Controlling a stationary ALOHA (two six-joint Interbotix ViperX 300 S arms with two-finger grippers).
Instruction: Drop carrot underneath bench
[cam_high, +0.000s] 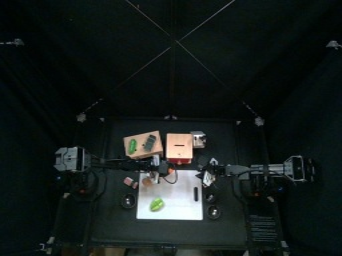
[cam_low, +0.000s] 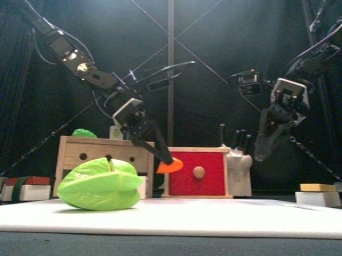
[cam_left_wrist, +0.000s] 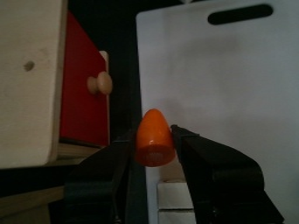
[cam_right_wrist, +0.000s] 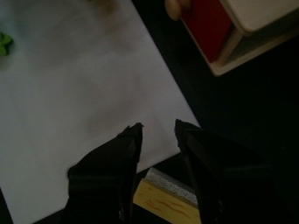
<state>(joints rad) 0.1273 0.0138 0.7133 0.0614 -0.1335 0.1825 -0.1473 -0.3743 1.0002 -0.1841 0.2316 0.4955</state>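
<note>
The transport step is in hand. The wooden bench (cam_left_wrist: 35, 79) stands just beside the left tool (cam_left_wrist: 156, 162), which pinches the carrot (cam_left_wrist: 155, 140) above the white mat (cam_left_wrist: 222, 96). The right tool (cam_right_wrist: 158, 140) hangs spread, well apart. Next, carry the carrot under the bench and release.
</note>
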